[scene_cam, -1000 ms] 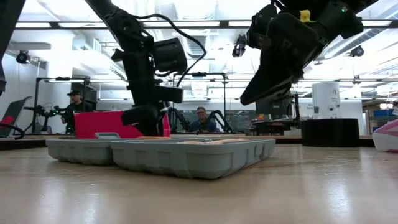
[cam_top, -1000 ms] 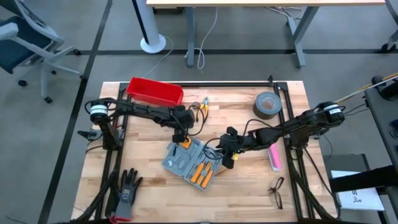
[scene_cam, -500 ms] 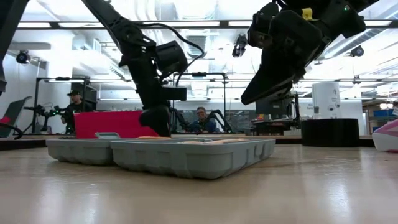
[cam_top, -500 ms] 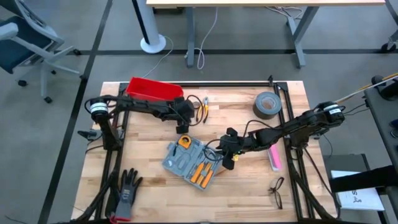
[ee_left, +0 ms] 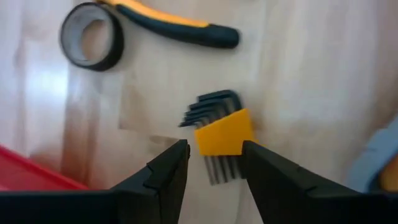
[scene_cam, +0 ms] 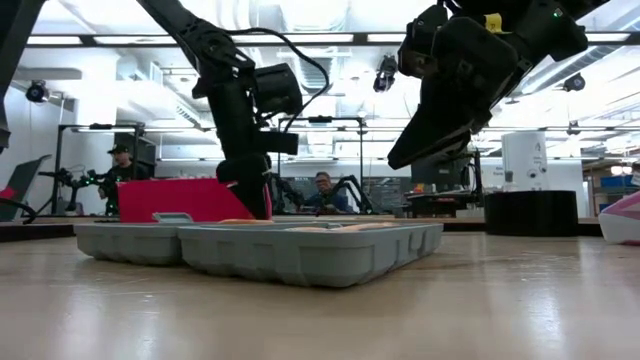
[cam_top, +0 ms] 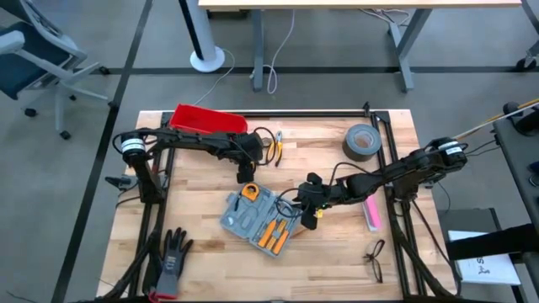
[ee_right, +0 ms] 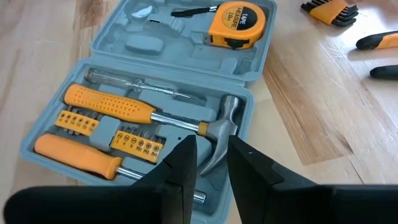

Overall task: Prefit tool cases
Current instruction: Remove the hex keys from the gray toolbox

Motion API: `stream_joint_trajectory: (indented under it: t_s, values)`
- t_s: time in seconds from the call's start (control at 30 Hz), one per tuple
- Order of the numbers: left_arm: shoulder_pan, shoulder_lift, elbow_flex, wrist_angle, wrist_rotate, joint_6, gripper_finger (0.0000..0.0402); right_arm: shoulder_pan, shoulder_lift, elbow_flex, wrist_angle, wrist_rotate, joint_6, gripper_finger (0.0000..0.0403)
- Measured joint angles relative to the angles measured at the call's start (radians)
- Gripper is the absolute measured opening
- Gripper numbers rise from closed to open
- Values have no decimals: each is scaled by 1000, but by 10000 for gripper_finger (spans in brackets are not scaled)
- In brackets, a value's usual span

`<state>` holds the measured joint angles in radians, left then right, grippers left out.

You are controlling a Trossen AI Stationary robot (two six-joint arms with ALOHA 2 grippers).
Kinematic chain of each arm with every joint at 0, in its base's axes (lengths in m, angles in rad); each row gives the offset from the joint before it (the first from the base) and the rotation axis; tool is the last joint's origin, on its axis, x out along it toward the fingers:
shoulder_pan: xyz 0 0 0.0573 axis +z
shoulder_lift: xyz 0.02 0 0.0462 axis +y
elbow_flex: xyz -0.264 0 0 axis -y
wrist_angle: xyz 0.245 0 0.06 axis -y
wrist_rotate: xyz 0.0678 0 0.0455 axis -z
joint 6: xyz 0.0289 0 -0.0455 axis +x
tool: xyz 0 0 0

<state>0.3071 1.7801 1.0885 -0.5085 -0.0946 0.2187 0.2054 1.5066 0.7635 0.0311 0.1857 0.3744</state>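
Beside tool case: hex keys, pliers | left claw spread | right claw spread

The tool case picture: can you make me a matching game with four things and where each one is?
Things:
1. tape measure
2. hammer
3. hex key set
4. red bin

Places:
A. on the bare wood in front of the left gripper, whose fingers are open
B. at the table's far left corner
C. in the tool case, in the half farther from the right gripper
D. in the tool case, in the half with the screwdrivers, nearer the right gripper

Pairs: 1-C, 2-D, 3-A, 4-B
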Motion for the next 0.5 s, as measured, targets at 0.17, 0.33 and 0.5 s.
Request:
stream_joint_trajectory:
  t_s: [0.17,0.33,0.5]
  values:
    - [-5,8,-5,-10,65,-3,158,0,0,0,0,0,0,63]
    - [-11,25,-5,-4,81,5,148,0,0,0,0,0,0,55]
    - [-12,26,-5,-3,55,9,140,0,0,0,0,0,0,60]
